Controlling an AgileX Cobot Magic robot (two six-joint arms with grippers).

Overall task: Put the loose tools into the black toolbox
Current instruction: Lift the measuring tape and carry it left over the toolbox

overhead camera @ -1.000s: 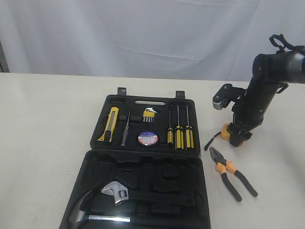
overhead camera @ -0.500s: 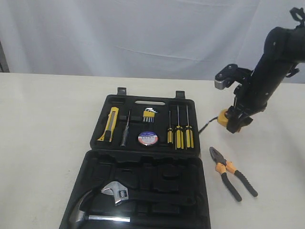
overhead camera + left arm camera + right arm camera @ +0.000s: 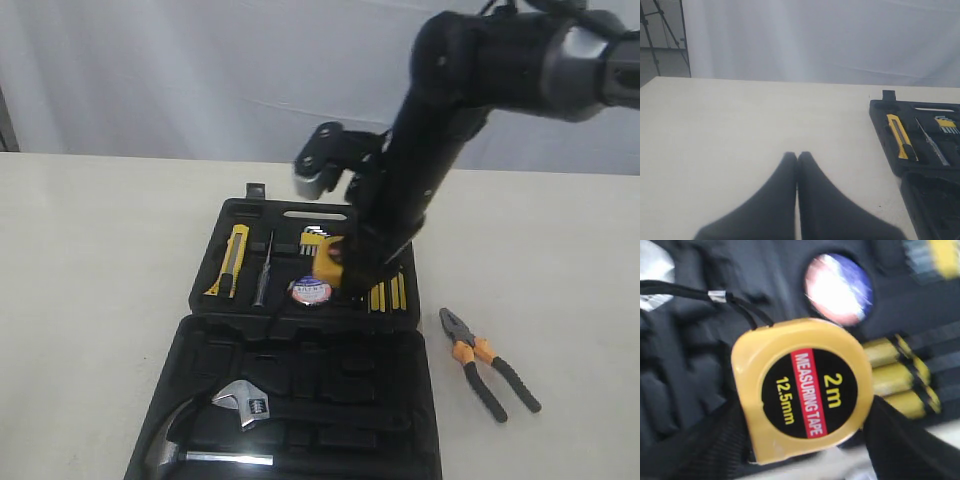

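My right gripper (image 3: 342, 268) is shut on the yellow tape measure (image 3: 330, 262), holding it in the air over the upper half of the open black toolbox (image 3: 230, 210). In the right wrist view the tape measure (image 3: 805, 390) sits between the two dark fingers (image 3: 705, 440), its black cord trailing off. The yellow-and-black utility knife (image 3: 232, 260) and the small tape roll (image 3: 308, 291) lie in toolbox slots. Orange-and-black-handled pliers (image 3: 485, 370) lie on the table right of the box. My left gripper (image 3: 797, 155) is shut and empty over bare table, left of the toolbox (image 3: 880, 125).
Yellow-handled screwdrivers (image 3: 390, 292), hex keys (image 3: 313, 240) and a thin dark screwdriver (image 3: 262, 270) sit in the upper tray. A silver wrench (image 3: 240, 403) and hammer (image 3: 190, 455) lie in the nearer half. A white curtain hangs behind the table.
The right arm has lifted the tape measure off the table at the right and swung it leftward over the toolbox. The pliers have not moved.
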